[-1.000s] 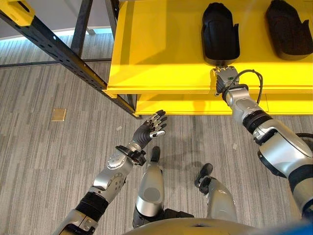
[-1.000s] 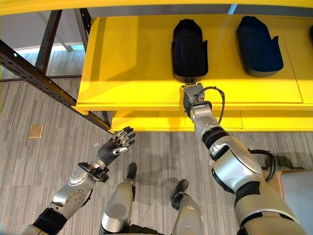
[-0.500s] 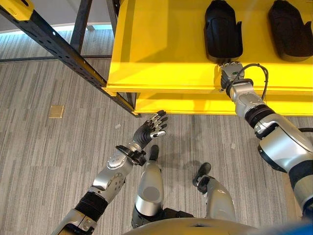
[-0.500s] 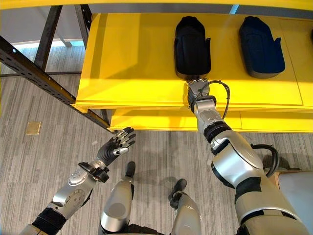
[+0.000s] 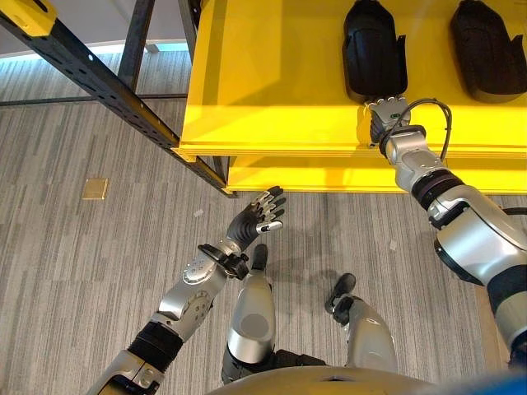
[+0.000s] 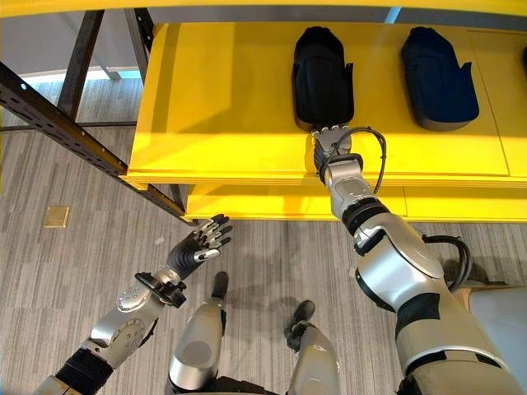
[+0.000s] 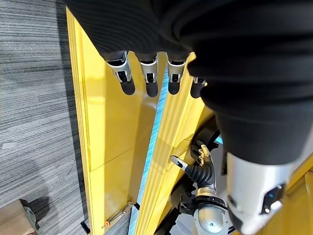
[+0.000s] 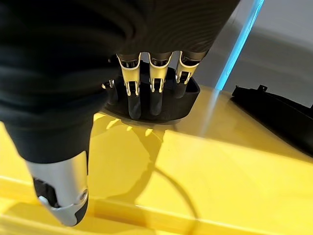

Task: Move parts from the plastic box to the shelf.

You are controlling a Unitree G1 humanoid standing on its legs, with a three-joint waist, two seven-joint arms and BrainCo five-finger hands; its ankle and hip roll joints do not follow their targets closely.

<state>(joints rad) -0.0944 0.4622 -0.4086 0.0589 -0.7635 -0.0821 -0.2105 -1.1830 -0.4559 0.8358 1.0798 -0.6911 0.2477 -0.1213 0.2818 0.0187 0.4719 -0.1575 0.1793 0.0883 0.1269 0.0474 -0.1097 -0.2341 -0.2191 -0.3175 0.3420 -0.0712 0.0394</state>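
Two black moulded parts lie on the yellow shelf [image 5: 263, 90], one [image 5: 375, 49] at the middle and one [image 5: 486, 45] to its right. My right hand [image 5: 387, 115] reaches over the shelf's front edge, open. In the right wrist view its straight fingers [image 8: 131, 83] rest at the near end of the middle part [image 8: 166, 115], and the other part [image 8: 279, 112] lies off to the side. My left hand [image 5: 255, 220] hovers open over the floor in front of the shelf, holding nothing; its fingers [image 7: 146, 73] point at the shelf's edge.
A black perforated rack beam [image 5: 107, 86] slants across the left. A lower yellow shelf level [image 5: 329, 174] sits under the top one. A small brass plate [image 5: 95, 188] is set in the grey floor. A grey box's corner [image 6: 502, 321] shows at the lower right.
My right hand has edged further onto the shelf, closing up to the middle part's near end. The left hand has hardly moved. The view has shifted slightly.
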